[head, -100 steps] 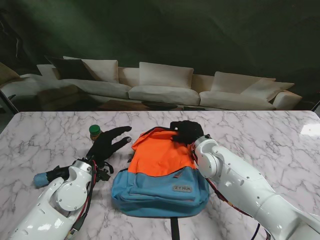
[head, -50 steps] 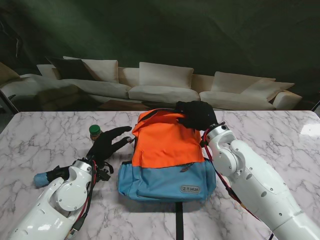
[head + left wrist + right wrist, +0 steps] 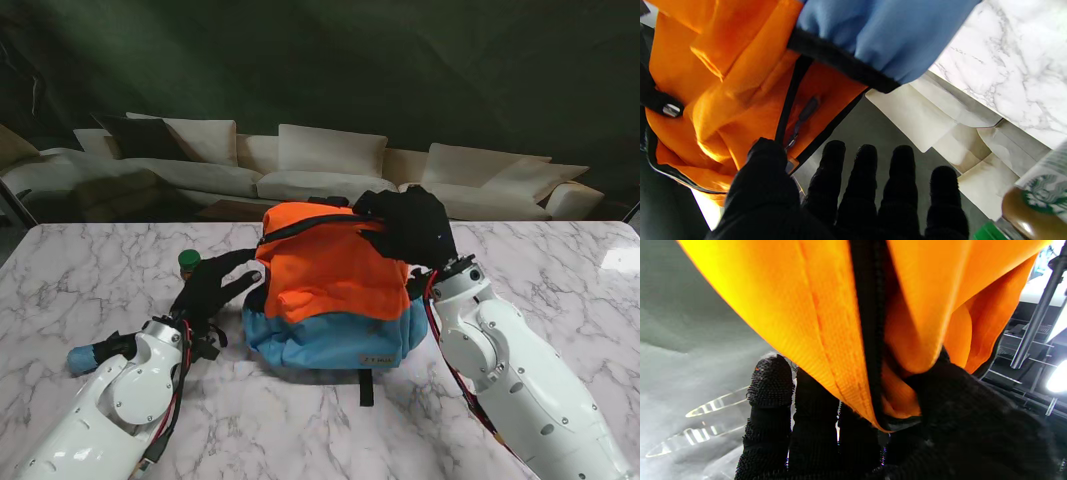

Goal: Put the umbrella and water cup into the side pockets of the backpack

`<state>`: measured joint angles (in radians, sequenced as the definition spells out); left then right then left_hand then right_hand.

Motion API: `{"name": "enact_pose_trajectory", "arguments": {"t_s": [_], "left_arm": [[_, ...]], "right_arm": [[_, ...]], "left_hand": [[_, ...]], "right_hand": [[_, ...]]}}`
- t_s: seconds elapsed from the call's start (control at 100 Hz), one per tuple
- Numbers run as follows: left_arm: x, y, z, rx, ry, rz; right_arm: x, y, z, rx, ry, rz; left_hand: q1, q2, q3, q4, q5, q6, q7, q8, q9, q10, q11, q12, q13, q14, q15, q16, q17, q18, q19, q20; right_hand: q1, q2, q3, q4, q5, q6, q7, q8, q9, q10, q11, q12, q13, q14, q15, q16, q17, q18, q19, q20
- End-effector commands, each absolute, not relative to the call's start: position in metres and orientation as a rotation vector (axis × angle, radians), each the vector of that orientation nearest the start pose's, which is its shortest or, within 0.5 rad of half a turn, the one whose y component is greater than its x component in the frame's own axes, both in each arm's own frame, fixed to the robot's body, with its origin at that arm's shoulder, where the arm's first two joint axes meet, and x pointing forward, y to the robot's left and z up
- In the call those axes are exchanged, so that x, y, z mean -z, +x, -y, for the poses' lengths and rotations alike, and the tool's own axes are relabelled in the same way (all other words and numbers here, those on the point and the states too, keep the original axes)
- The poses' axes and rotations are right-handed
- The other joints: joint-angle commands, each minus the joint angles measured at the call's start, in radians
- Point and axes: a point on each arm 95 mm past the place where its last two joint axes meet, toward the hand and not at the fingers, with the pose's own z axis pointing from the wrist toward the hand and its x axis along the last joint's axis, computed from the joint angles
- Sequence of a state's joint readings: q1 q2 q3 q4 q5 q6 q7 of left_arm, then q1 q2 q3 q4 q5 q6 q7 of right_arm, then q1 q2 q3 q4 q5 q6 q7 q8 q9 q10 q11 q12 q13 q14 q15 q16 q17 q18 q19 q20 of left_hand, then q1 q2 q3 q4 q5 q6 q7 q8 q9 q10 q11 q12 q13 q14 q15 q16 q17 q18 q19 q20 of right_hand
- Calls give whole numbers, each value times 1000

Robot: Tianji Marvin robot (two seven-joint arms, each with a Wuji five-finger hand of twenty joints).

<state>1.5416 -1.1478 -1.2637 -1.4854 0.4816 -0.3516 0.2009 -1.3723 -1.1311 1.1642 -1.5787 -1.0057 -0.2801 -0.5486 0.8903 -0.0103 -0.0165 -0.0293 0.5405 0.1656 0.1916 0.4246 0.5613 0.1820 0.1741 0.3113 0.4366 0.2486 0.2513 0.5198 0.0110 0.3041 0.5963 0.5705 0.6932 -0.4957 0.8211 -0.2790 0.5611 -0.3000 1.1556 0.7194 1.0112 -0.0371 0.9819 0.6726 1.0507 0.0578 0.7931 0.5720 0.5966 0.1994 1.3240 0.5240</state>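
The orange and blue backpack stands upright at the table's middle, its top pinched in my right hand. In the right wrist view, orange fabric is squeezed between thumb and fingers of that hand. My left hand lies open just left of the backpack, fingers spread. The left wrist view shows this hand with its thumb close to the orange panel, beside the blue side pocket. The green-capped water cup stands beyond my left hand. The blue umbrella lies by my left forearm.
The marble table stretches on both sides. A black strap trails from the backpack toward me. Sofas stand beyond the far edge. The cup sits close to my left fingertips.
My right hand has pulled the backpack's top up and away from me, so the bag went from lying flat to standing upright. The left hand, cup and umbrella have stayed put.
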Motion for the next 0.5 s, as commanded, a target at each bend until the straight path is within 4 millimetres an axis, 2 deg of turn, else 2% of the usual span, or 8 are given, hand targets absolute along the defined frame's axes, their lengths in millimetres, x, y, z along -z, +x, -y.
{"name": "enact_pose_trajectory", "arguments": {"t_s": [0.0,0.17,0.28,0.32,0.4,0.49], "left_arm": [[312,408,-6,2143,-1443,-1058],[306,402,-1,2177,-1414,-1077],[299,396,3,2207,-1375,-1097],[296,393,3,2213,-1364,-1110],[290,387,2,2206,-1357,-1173],[282,383,-1,2186,-1272,-1222]], "right_arm": [[228,418,-34,-2038,626,-1069],[257,404,-30,-2015,663,-1117],[266,399,-30,-2008,679,-1126],[268,398,-30,-2009,682,-1127],[272,398,-31,-2020,692,-1127],[274,397,-31,-2023,697,-1129]], "left_hand": [[18,37,-10,21,18,4,10,5,20,-14,15,12,16,-14,19,13,-4,-2,32,10],[16,37,-11,21,17,3,11,4,18,-15,13,11,14,-14,18,13,-5,0,32,9],[13,37,-12,21,11,-1,8,3,10,-13,8,8,10,-14,14,11,-5,1,32,8],[4,36,-14,20,-4,-9,-1,-1,-26,-10,-14,-4,-3,-18,1,2,-9,-1,19,0],[-41,31,-20,16,-138,-14,-67,-25,-236,19,-119,-70,-69,-22,-39,-24,-27,-15,-32,-28],[-116,4,-19,14,-270,12,-136,-53,-365,43,-179,-131,-121,-20,-70,-51,-30,-30,-79,-45]], "right_hand": [[120,102,85,53,-6,-151,29,25,10,-48,91,6,12,-57,-1,-15,-14,-37,-6,-5],[115,103,82,52,-10,-163,30,20,8,-58,91,-3,6,-62,-10,-19,-31,-32,-6,-4],[110,102,80,50,-11,-170,28,18,8,-64,89,-8,4,-65,-19,-24,-40,-26,-2,-2],[108,102,80,50,-12,-172,27,17,10,-65,88,-10,5,-66,-21,-25,-42,-25,-1,-1],[102,101,83,48,-13,-173,27,16,15,-65,86,-16,8,-67,-25,-28,-47,-21,2,0],[97,98,88,45,-14,-174,28,15,19,-67,86,-20,8,-70,-30,-31,-50,-20,5,0]]}}
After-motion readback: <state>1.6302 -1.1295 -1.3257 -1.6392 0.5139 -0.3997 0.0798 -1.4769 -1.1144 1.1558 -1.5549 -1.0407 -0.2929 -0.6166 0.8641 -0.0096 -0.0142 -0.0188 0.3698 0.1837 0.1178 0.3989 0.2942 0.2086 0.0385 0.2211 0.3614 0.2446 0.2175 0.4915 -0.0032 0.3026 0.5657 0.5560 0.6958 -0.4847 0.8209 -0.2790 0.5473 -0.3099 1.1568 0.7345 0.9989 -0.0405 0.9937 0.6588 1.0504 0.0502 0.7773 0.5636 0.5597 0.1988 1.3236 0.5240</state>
